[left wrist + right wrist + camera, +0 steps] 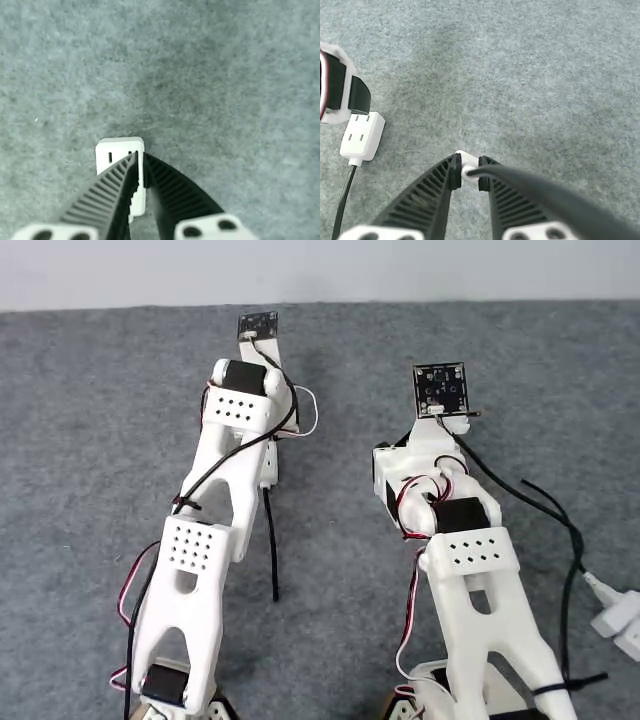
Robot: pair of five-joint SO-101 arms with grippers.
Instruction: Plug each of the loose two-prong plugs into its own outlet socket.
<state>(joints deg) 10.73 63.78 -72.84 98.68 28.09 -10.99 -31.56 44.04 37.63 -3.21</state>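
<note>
A white outlet socket (116, 149) with slots on its top lies on the grey carpet. My left gripper (139, 158) is shut, its tips right over the socket's edge; I cannot tell whether they touch it. The same socket (363, 132) and its black cable (342, 210) lie off to one side in the right wrist view. My right gripper (468, 170) is shut on a small white plug (466, 161) well above the carpet. The plug's black cable (545, 187) runs back along one finger. The plug's prongs are hidden.
Grey carpet (90, 440) covers the table. From above, the socket's black cable (272, 550) trails beside the long arm. Another black cable (545, 510) runs to white plug pieces (620, 618) at the right edge. Part of the other arm (337, 87) stands above the socket.
</note>
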